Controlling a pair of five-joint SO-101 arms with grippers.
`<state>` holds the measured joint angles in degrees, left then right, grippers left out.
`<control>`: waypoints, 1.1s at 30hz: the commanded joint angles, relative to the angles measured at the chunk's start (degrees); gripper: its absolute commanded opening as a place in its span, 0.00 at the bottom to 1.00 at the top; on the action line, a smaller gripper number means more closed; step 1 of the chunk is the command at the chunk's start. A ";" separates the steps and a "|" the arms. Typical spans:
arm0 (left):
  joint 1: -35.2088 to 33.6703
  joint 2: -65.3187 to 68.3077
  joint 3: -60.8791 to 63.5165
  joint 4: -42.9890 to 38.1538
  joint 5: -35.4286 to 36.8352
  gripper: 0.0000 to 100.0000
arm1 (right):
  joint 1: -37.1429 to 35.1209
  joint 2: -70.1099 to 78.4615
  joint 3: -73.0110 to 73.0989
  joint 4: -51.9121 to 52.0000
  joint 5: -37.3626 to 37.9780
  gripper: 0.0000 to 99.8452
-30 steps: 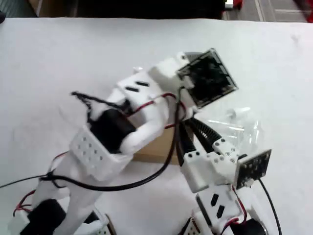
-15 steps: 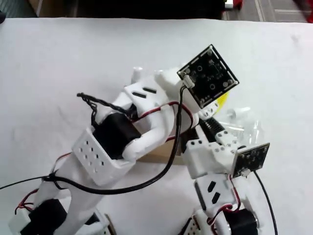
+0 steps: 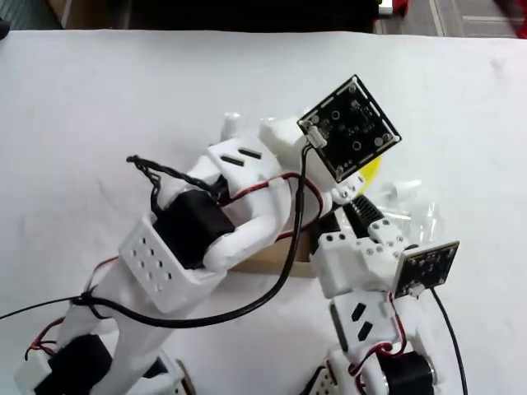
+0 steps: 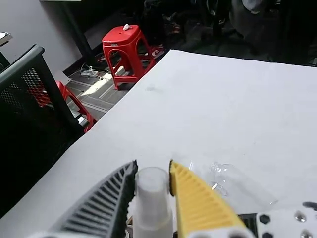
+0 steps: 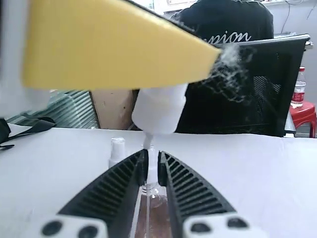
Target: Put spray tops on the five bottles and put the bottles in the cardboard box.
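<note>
Firmly, the left gripper (image 4: 152, 168) has its black and yellow fingers (image 4: 198, 198) pressed against either side of a white spray top (image 4: 151, 198), which stands upright between them. In the right wrist view that same spray top (image 5: 158, 111) hangs under the yellow finger, its thin stem running down between the black fingers (image 5: 190, 193) of the right gripper (image 5: 152, 156). Those fingers are drawn in to a narrow gap on the neck of a clear bottle (image 5: 151, 198), held upright directly beneath the top. Brown shows through the bottle's lower part.

From above, both wrists meet at the middle of the white table (image 3: 99, 99), the left arm reaching over the cardboard box (image 3: 268, 263), of which just an edge shows beneath it. Just beside the grippers, loose clear bottles (image 3: 412, 210) lie on the table. A second spray top (image 3: 233, 125) stands on the far side of the left arm.
</note>
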<state>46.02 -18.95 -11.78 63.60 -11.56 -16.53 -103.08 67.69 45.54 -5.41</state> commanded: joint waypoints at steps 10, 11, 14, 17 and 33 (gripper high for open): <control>4.09 -0.40 -2.64 5.27 0.44 0.02 | 10.33 -0.48 4.40 -6.02 -0.53 0.02; 3.65 -0.40 -2.64 5.54 0.44 0.02 | 10.33 -0.48 4.40 -5.93 -0.53 0.02; 0.13 -0.40 -3.43 3.60 0.26 0.02 | 10.33 -0.48 4.40 -5.49 -0.53 0.02; -5.14 -0.40 -5.54 -0.70 -1.32 0.02 | 10.77 -0.57 3.52 -2.42 -0.53 0.02; -15.16 0.22 -22.86 10.46 -6.07 0.02 | 17.98 -0.31 28.04 -37.85 0.09 0.02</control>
<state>33.71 -18.68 -31.82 71.43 -13.58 0.09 -103.08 90.64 21.80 -5.49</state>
